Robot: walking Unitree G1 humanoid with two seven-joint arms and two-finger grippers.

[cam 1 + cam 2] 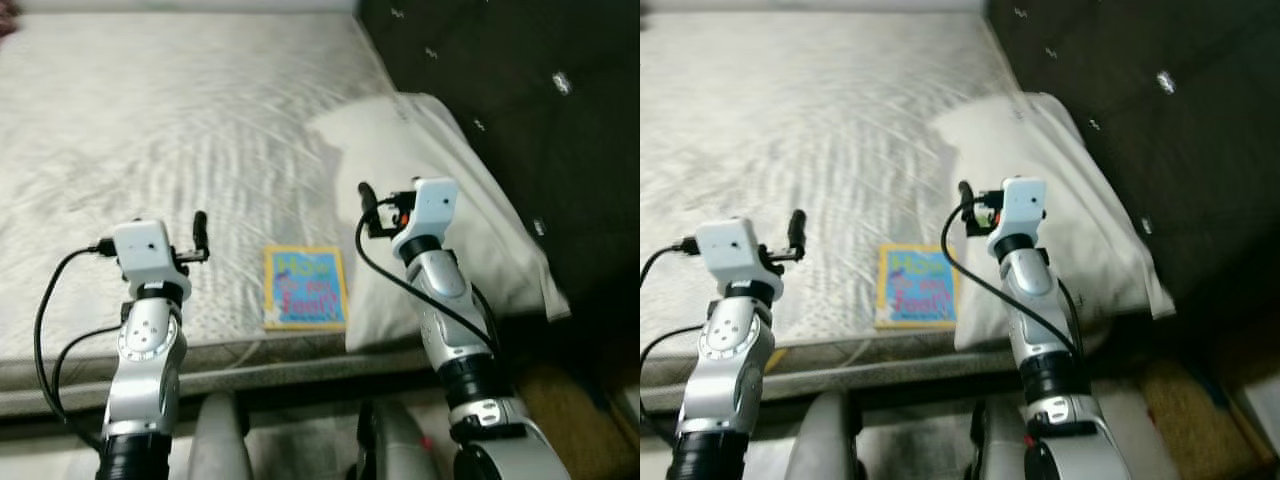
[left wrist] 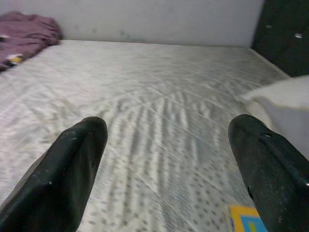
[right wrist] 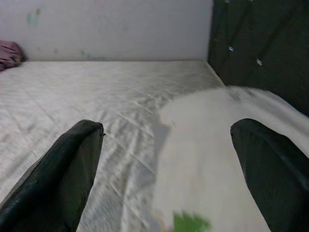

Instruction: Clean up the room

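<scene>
Both grippers hover with fingers spread and nothing held: the left gripper [image 2: 164, 159] over the near edge of the bare mattress [image 1: 150, 120], the right gripper [image 3: 166, 164] over the white pillow [image 1: 450, 190] by the dark headboard [image 1: 520, 100]. The children's book [image 1: 305, 288] lies flat between them at the mattress's near edge, just beside the pillow. It looks like the next thing to collect; either gripper should descend squarely and pinch its near edge. No containers are visible. A purple cloth heap [image 2: 24, 36] sits far left.
</scene>
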